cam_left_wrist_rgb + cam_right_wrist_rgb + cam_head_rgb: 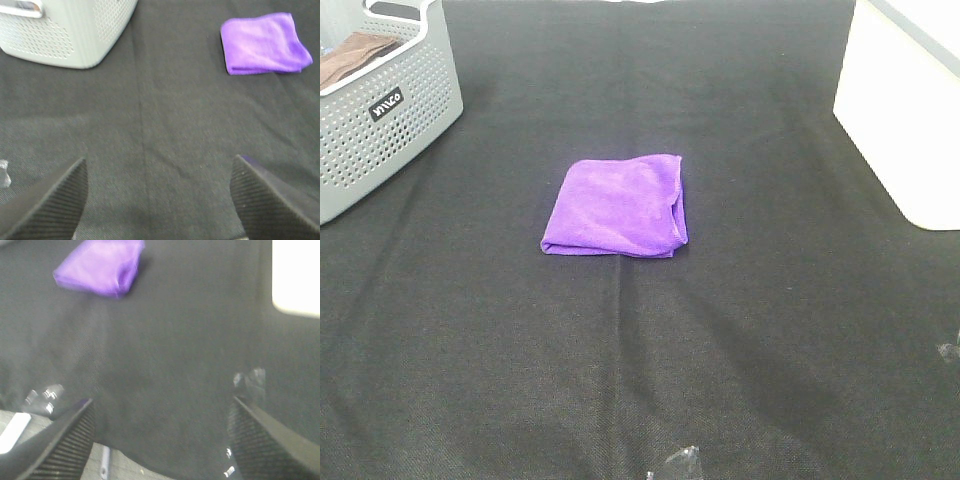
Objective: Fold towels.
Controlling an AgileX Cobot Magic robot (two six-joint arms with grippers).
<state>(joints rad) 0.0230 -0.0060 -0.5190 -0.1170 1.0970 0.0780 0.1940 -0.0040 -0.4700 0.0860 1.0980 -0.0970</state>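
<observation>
Exterior high view is showing us the purple towel (617,208) already folded mid-table, so we are holding both grippers (159,200) (161,440) spread apart, empty, keeping clear.

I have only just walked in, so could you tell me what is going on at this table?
Nothing is being handled right now. The purple towel lies folded into a small square in the middle of the black table. The left gripper and right gripper are both open and empty, pulled back from it. A grey basket holding a brown cloth stands at the far left.
</observation>
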